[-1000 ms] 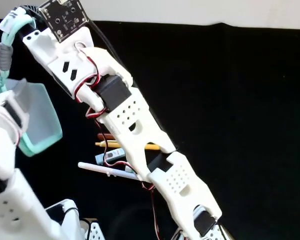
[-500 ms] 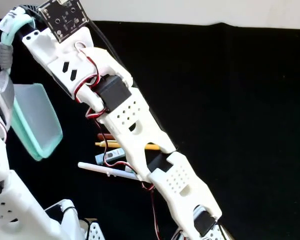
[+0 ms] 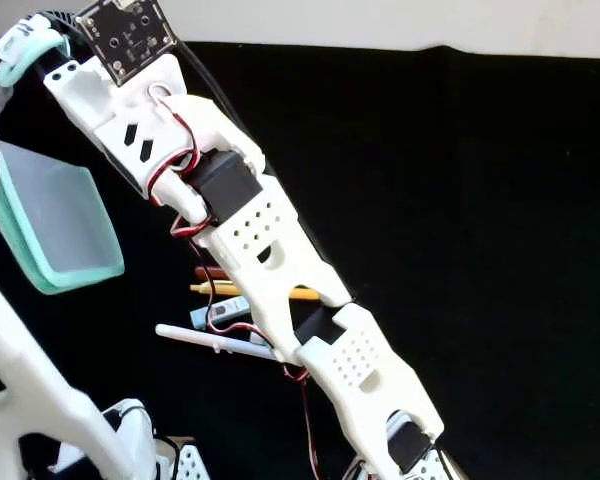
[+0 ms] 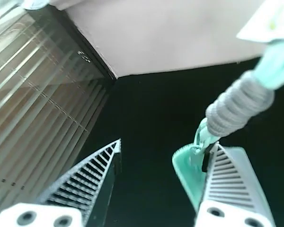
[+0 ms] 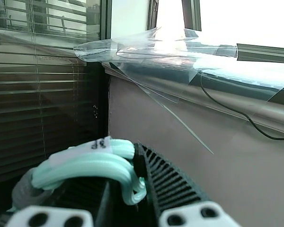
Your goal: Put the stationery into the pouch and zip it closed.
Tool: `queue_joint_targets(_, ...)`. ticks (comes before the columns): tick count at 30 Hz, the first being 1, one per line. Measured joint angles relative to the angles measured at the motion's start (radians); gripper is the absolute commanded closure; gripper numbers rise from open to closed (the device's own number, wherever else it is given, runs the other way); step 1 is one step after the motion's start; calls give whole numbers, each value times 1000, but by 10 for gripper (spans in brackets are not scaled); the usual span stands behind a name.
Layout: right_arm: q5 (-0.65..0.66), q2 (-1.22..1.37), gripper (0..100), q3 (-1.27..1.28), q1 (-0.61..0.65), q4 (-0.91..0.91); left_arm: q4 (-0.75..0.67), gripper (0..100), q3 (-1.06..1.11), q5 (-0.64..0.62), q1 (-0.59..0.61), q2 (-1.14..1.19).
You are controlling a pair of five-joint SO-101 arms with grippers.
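At the far left of the high view, the left arm is being shown rising from the near edge of the black desk. The left gripper is being kept wide open, with nothing clamped between its fingers; only the mint-green rim of the pouch is lying against the inner face of one of them. The translucent pouch is being held up, tilted, in the air over the left part of the desk. Just above it, a grey coiled sleeve is being carried on the mint strap. The loop of that strap is being pinched by the right gripper, whose fingers are closed on it at the top left of the high view. The right arm is being stretched diagonally up from the bottom right. Beneath it, the stationery, including a yellow pencil and a white pen, is lying on the desk, right of the pouch, apart from it and partly hidden by the arm.
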State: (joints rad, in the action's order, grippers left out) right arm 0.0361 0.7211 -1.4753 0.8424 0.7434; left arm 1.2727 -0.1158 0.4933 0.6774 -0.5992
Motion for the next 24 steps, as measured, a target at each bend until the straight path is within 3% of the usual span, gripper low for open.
queue_joint_targets(14,0,0,992,0,0,0,420,709,-517,181,-63,176)
queue_joint_targets(24,0,0,992,0,-2,0,454,709,-580,276,-49,233)
